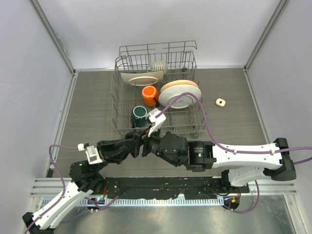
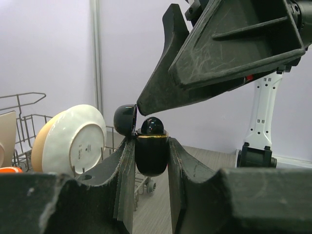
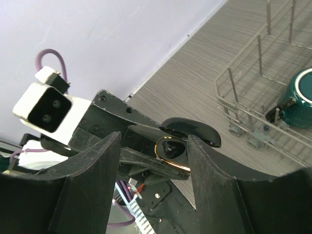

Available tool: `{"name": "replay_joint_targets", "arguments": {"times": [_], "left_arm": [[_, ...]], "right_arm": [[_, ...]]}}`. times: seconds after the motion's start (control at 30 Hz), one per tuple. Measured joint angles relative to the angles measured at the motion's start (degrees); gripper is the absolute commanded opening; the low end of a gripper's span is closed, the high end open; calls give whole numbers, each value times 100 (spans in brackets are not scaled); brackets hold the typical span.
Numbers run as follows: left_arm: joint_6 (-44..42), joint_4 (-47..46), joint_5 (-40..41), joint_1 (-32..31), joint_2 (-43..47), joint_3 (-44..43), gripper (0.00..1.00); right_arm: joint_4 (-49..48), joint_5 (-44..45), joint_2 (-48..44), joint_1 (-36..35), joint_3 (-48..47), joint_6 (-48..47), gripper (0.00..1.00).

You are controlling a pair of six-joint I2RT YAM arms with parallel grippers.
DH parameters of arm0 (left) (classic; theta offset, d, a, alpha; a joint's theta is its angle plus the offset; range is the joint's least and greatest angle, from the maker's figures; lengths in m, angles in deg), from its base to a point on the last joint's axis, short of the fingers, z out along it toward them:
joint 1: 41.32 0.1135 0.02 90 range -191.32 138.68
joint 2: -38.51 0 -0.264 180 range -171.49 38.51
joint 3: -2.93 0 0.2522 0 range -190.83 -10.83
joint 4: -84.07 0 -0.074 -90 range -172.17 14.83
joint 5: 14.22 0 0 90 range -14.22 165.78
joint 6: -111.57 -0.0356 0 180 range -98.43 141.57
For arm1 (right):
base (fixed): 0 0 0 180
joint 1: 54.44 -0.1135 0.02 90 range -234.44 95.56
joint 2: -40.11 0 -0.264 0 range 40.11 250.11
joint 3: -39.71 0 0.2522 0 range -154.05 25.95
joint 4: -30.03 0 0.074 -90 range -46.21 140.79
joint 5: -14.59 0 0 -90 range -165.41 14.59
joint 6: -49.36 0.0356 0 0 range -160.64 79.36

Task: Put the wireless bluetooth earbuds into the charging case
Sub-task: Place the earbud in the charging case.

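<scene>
Holding the black charging case [image 2: 151, 161] pinched upright in the left gripper [image 2: 151, 142], lid [image 2: 125, 118] flipped open. Looks like one black earbud [image 2: 152, 126] seated in the top, inside the gold rim [image 2: 152, 137]. Hovering just above with the right gripper [image 3: 156, 141], jaws parted on either side of the case, gripping nothing.

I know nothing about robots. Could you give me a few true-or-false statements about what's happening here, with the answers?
1. The left pincer grips a small black case. True.
2. The case's lid is shut. False: it is flipped open.
3. The right pincer is clamped on the orange mug. False: it stands open by the case, and the mug sits in the wire rack.
4. A teal mug sits in the rack. True.
</scene>
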Motion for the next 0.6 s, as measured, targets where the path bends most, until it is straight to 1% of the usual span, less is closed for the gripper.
{"name": "replay_joint_targets", "arguments": {"times": [0.23,0.3,0.37,0.47,0.6], "left_arm": [[-4,-22,7,-2,22,0,0],[-4,-22,7,-2,22,0,0],[-7,-24,-2,-2,22,0,0],[-13,-35,-90,-2,24,0,0],[-33,-140,-479,-2,24,0,1]], "right_arm": [[-487,-636,-535,7,304,-275,62],[-516,-651,-713,7,317,-310,61],[-496,-474,-868,7,308,-313,60],[-131,-225,-861,133,111,-280,58],[455,-376,-549,737,-293,-55,56]]}}
